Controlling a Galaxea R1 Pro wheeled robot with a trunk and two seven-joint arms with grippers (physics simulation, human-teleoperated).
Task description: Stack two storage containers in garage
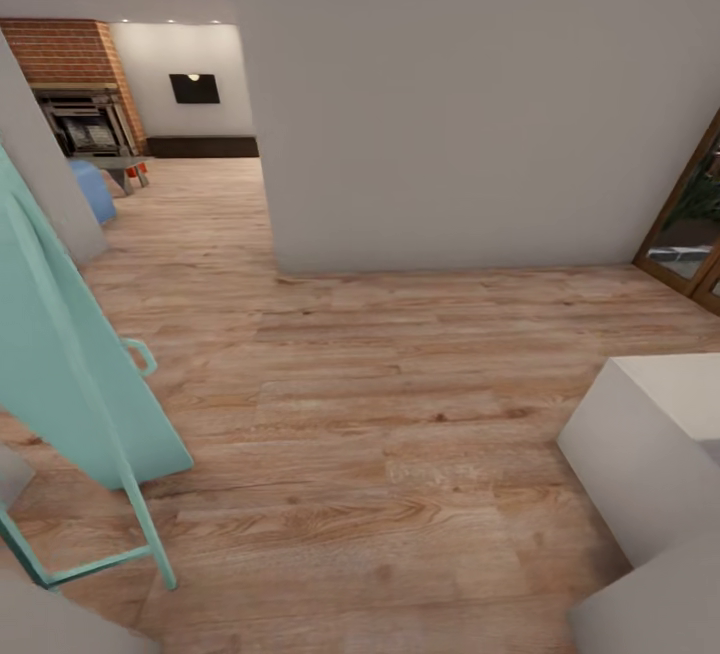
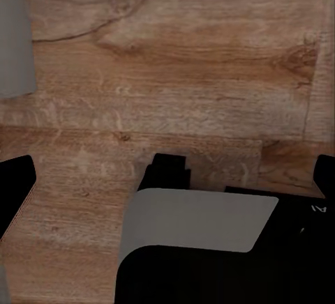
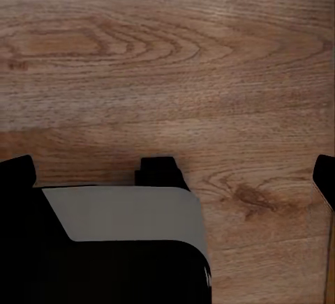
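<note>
I stand on light wood planks (image 1: 380,414) in a passage. Through the opening at the far left lies the living room, with its red brick fireplace (image 1: 70,84). A small orange-red shape (image 1: 141,173) sits low beside a grey table's legs there; it is too small to tell whether it is a storage container. The left wrist view has my left gripper (image 2: 167,178) open over bare planks, its dark fingertips (image 2: 14,185) at the picture's edges. My right gripper (image 3: 171,175) is likewise open over the planks, with nothing between its fingers. The garage is out of view.
A large pale wall (image 1: 450,104) blocks the way straight ahead, and the opening runs past its left corner. A teal framed panel (image 1: 70,374) leans close at the left. A blue sofa (image 1: 92,189), a dark low cabinet (image 1: 200,146) and a wood-framed glass door (image 1: 690,224) stand further off.
</note>
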